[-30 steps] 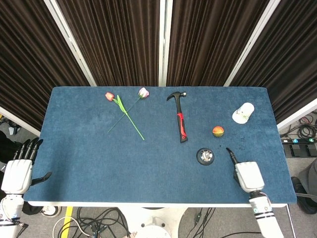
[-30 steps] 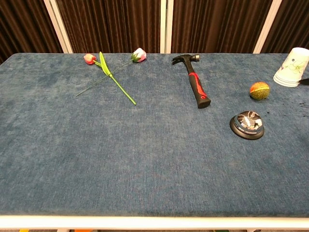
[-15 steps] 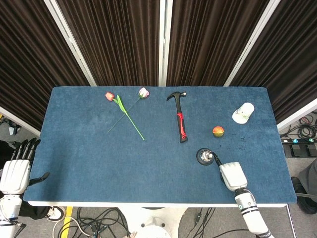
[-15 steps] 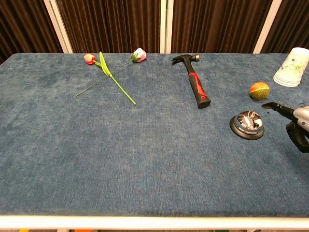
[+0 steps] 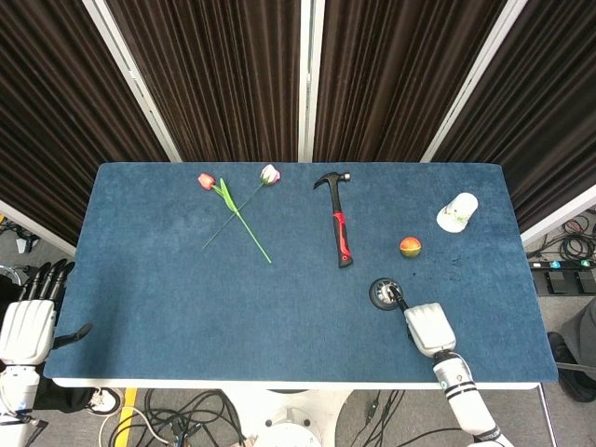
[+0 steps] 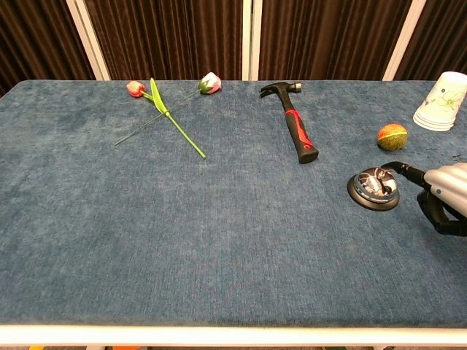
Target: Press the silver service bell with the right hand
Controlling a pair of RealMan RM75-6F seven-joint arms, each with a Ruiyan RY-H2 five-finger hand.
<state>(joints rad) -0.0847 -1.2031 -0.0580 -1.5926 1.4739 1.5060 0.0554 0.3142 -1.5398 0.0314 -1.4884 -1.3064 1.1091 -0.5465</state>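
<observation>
The silver service bell (image 5: 383,293) (image 6: 372,189) sits on its black base at the front right of the blue table (image 5: 186,307). My right hand (image 5: 428,328) (image 6: 445,193) is just right of the bell, with one dark finger (image 5: 393,297) (image 6: 398,170) stretched out onto the bell's top and the others curled in. It holds nothing. Off the table's front left corner, my left hand (image 5: 30,321) hangs with its fingers straight and apart; only the head view shows it.
A red-handled hammer (image 5: 341,228) (image 6: 295,130) lies behind and left of the bell. An orange ball (image 5: 410,246) (image 6: 392,136) and an upside-down paper cup (image 5: 457,212) (image 6: 441,100) are behind it. Two roses (image 5: 237,209) (image 6: 168,109) lie crossed at the back left.
My right hand has moved left from the table's right side to the bell, and its outstretched finger now reaches the bell's top. The left hand has barely shifted.
</observation>
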